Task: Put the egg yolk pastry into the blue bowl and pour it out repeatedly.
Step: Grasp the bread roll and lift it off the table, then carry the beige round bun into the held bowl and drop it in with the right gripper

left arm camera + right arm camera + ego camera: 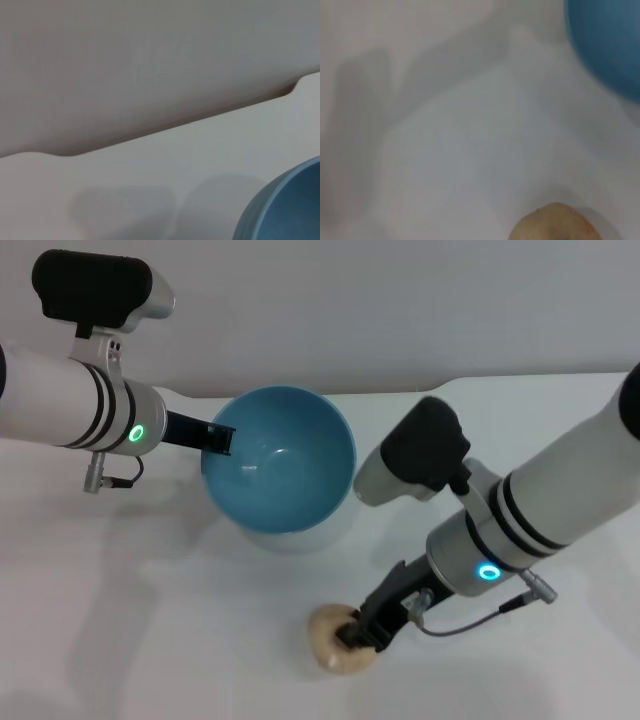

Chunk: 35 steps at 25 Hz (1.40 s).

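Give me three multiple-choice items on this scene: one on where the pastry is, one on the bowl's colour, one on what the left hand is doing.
1. Where is the pastry?
A. Inside the bowl
B. On the table, on the near side of the bowl
C. Lifted above the bowl

2. What colour is the bowl?
A. Blue
B. Red
C. White

3. What is the left hand doing?
A. Holding the pastry
B. Hanging off to the side, far from the bowl
C. Gripping the bowl's rim

Answers:
1. B: the head view shows the pastry lying on the white table, with the right hand at it.
2. A: both its inside and its outer wall show blue.
3. C: the dark fingers of the left hand sit on the bowl's left rim, and the bowl is tilted, its opening turned toward the camera.
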### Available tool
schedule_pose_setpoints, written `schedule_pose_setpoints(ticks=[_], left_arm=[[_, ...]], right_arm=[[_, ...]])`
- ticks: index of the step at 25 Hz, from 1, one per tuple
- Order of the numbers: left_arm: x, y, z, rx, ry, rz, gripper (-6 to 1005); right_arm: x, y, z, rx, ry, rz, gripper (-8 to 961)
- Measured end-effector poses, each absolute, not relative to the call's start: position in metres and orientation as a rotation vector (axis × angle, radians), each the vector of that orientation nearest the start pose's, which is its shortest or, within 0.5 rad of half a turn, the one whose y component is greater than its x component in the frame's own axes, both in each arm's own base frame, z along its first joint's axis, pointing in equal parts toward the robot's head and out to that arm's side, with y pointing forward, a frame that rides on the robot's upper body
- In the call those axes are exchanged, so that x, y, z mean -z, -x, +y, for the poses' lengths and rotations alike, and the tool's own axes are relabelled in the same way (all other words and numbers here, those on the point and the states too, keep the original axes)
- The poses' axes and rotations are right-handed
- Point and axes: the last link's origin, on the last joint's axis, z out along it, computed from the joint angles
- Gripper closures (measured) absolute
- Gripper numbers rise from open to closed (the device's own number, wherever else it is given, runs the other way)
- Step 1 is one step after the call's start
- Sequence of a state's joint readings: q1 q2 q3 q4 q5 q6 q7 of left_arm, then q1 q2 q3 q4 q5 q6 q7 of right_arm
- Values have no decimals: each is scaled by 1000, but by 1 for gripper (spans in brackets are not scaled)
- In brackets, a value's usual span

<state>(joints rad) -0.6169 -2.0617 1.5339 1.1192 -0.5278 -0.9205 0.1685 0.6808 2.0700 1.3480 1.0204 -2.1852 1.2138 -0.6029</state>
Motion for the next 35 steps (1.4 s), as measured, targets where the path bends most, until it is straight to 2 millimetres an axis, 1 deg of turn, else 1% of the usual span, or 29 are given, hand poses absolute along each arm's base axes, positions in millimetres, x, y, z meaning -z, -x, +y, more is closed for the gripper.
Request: schedule_pose_setpoints(ticks=[3, 8, 11, 14, 15, 17, 19, 24, 28, 32, 35], left_arm=[[27, 192, 413, -59, 2164, -1123, 987], [28, 193, 411, -75, 2170, -1131, 987], [29, 194, 409, -95, 2178, -1142, 987], [32, 194, 405, -133, 2199, -1142, 987], [33, 193, 404, -145, 2206, -1141, 987], [35, 191, 401, -188, 2227, -1146, 987], [35, 191, 401, -188, 2227, -1146, 986], [43, 181, 397, -235, 2274, -1123, 986], [48, 172, 395, -243, 2305, -1099, 987], [50, 165, 394, -244, 2323, -1071, 987], [51, 163, 394, -244, 2330, -1060, 986]], right_arm=[[100, -146, 329, 317, 2897, 823, 872], [83, -118, 335, 123, 2855, 689, 893], [73, -110, 344, 33, 2799, 645, 902], [66, -111, 355, 12, 2733, 616, 907], [66, -111, 355, 12, 2733, 616, 908], [66, -114, 361, 18, 2691, 588, 911], [67, -115, 363, 15, 2679, 585, 915], [70, -124, 368, 14, 2648, 609, 917], [79, -129, 367, 65, 2684, 602, 919], [86, -128, 360, 102, 2734, 541, 920], [86, -124, 359, 94, 2739, 519, 869]])
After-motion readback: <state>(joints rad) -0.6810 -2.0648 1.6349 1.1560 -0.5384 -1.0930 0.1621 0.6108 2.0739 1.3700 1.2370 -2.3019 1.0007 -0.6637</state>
